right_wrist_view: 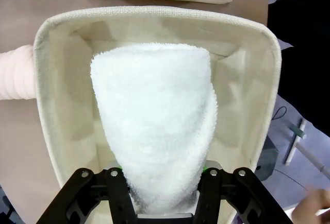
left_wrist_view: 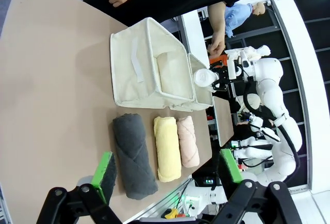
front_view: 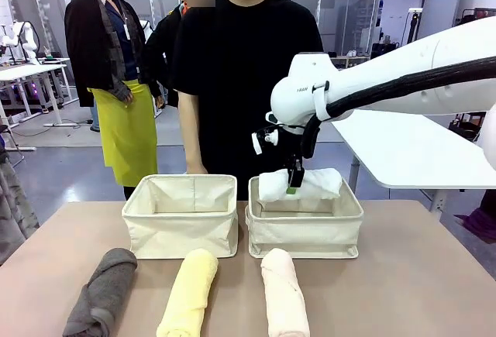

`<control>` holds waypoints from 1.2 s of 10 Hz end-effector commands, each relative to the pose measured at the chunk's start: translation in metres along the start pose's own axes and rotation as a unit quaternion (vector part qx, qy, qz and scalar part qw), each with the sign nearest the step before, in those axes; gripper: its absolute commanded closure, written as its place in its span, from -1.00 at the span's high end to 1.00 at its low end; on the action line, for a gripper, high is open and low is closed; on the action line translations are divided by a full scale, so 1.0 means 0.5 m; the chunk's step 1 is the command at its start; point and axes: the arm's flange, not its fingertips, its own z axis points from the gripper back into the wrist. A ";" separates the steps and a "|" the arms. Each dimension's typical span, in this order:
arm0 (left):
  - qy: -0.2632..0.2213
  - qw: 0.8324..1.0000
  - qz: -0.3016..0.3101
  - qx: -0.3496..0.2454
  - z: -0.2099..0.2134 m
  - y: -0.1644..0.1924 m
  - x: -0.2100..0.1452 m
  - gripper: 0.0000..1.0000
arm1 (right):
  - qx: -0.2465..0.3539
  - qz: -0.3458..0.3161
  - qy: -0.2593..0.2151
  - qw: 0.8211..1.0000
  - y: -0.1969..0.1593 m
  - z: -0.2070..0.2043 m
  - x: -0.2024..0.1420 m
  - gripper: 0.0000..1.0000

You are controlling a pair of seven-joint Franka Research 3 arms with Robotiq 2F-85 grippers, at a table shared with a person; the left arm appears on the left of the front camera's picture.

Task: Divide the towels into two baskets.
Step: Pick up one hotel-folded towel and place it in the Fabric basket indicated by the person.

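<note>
I've got the right jaws clamped on the white towel (front_view: 325, 183), hanging straight over the right basket (front_view: 306, 241), long axis along its length; left jaws stand apart.

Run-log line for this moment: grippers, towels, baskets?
right gripper: shut on white towel, over right-hand basket | left gripper: open, empty | grey towel, yellow towel, peach towel: lying on table

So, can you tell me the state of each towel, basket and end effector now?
white towel, rolled, held over the right basket.
right end effector, shut on the white towel.
left end effector, open, holding nothing.
right basket, upright, open top.
left basket, upright, nothing seen inside.
dark grey towel, rolled, on the table.
yellow towel, rolled, on the table.
peach towel, rolled, on the table.
</note>
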 end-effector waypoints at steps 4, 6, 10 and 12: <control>-0.004 1.000 -0.003 -0.007 0.005 -0.002 0.000 1.00 | -0.025 -0.022 0.005 0.999 -0.007 -0.016 -0.003 0.37; -0.004 1.000 -0.003 -0.007 0.005 -0.002 0.000 1.00 | -0.024 -0.023 0.003 0.999 -0.007 -0.016 -0.005 0.92; -0.004 1.000 -0.003 -0.007 0.005 -0.002 0.000 1.00 | -0.024 -0.023 0.006 0.999 -0.009 -0.015 -0.016 1.00; -0.004 1.000 -0.003 -0.007 0.005 -0.002 0.000 1.00 | -0.032 -0.036 -0.004 0.999 -0.003 -0.005 -0.027 1.00</control>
